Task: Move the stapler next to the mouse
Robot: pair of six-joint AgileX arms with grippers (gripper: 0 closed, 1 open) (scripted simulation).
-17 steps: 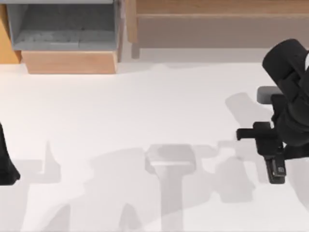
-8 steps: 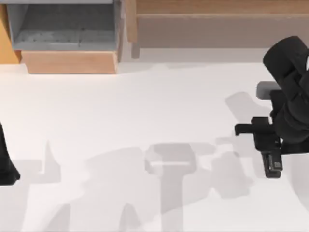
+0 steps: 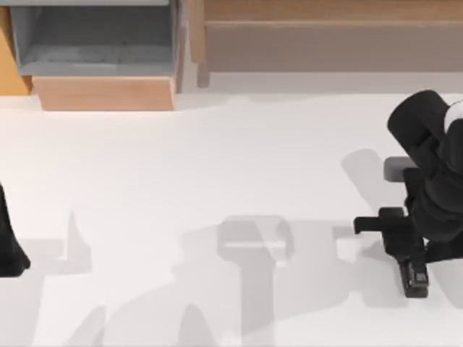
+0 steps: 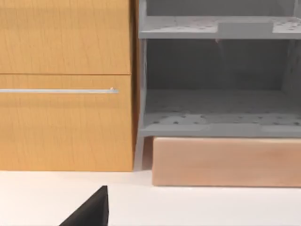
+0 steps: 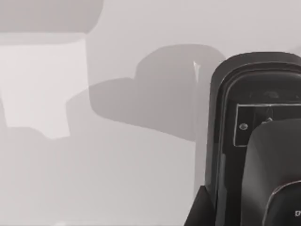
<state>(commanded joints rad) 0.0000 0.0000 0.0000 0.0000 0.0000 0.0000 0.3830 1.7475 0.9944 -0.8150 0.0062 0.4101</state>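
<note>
Right pincer (image 3: 405, 249) low, perhaps closed

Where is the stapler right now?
The stapler is near the table's right edge in the top view, at the tip of the right gripper.

Right hand (image 3: 412, 269) and stapler (image 3: 416, 275) lower in top view.

Table (image 3: 217, 159) middle is wide open; only the shelf unit (image 3: 101, 50) and wooden board (image 3: 325, 36) crowd the far edge.
</note>
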